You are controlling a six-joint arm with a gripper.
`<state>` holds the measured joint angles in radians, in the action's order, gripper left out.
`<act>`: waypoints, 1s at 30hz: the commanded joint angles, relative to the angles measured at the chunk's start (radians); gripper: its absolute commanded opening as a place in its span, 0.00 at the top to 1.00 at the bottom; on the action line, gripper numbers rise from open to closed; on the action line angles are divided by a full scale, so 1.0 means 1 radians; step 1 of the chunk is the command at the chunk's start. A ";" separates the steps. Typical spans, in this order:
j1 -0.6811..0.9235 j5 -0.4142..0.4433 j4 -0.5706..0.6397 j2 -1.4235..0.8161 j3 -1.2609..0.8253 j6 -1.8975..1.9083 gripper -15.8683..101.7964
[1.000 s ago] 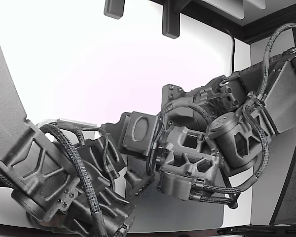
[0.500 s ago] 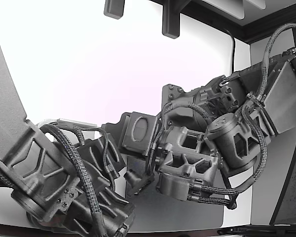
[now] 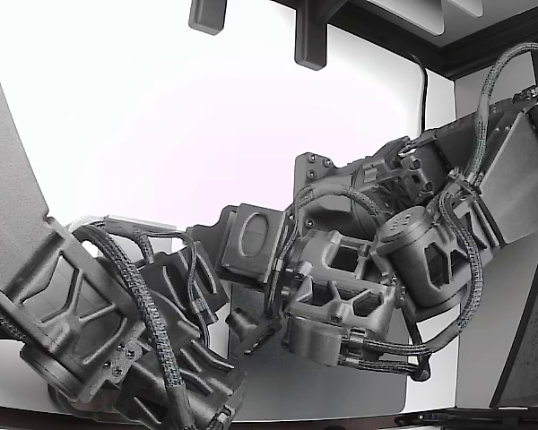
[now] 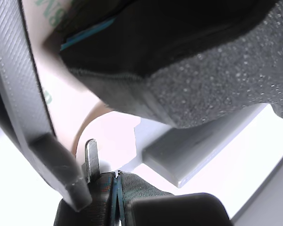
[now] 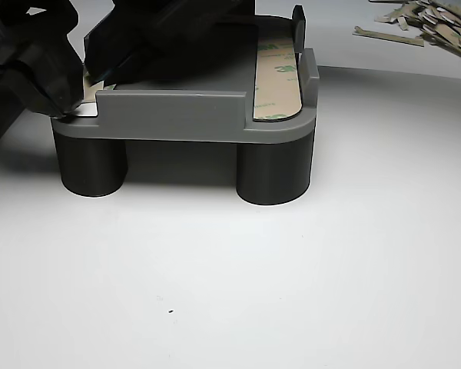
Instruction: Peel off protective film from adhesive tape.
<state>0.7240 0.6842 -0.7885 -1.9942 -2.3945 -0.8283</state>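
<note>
In the other view a grey fixture stands on two dark round legs. A strip of adhesive tape under tan protective film with green print lies in its right slot. My gripper sits at the fixture's left corner, shut on the lifted end of another strip's film. Up close in the wrist view, that tan film curves up off the fixture, between a ribbed grey finger and a gritty dark pad. Both arms hide the fixture in the exterior view.
A heap of peeled film scraps lies at the far right of the other view. The second arm crowds in from the exterior view's left, close to my arm. A grey mat lies beneath them.
In the exterior view, my arm's wrist housing has dropped slightly and shifted a little left. The other arm has stayed still.
</note>
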 commanded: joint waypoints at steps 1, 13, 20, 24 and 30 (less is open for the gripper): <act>-0.005 -0.002 -0.002 -0.014 0.029 0.003 0.96; -0.003 -0.014 -0.031 -0.029 0.029 0.015 0.96; -0.002 -0.014 -0.035 -0.031 0.029 0.018 0.96; -0.002 -0.003 -0.035 -0.041 0.032 0.008 0.96; -0.008 0.002 -0.083 -0.046 0.071 0.003 0.96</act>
<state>0.7286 0.6826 -0.8667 -2.0126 -2.3577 -0.8268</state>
